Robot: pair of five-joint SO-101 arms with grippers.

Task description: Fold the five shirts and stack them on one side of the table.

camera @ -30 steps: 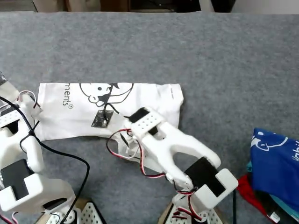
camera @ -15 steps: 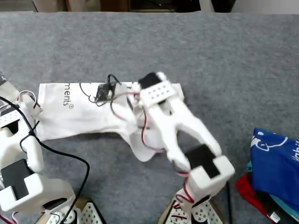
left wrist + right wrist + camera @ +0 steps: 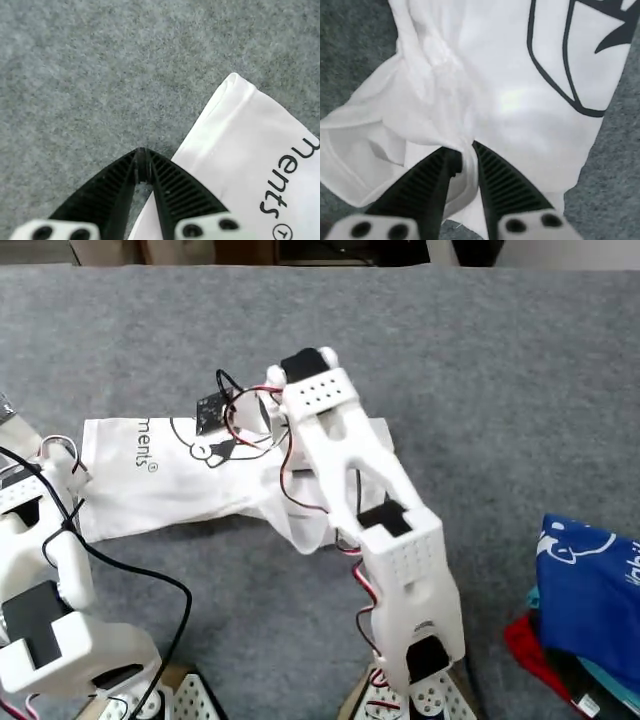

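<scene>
At the table's left, resting the left gripper (image 3: 143, 163) closed beside the white shirt's (image 3: 150, 480) left edge; at mid-length, pinching a bunched fold of it in the right gripper (image 3: 465, 147), shirt lying lengthwise left-to-right, piled shirts (image 3: 585, 590) well right.

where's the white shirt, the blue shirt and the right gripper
white shirt (image 3: 130, 490): high view, plain cloth below the print
blue shirt (image 3: 590, 590): high view, middle of its top face
right gripper (image 3: 466, 147): right wrist view, between the fingertips
</scene>
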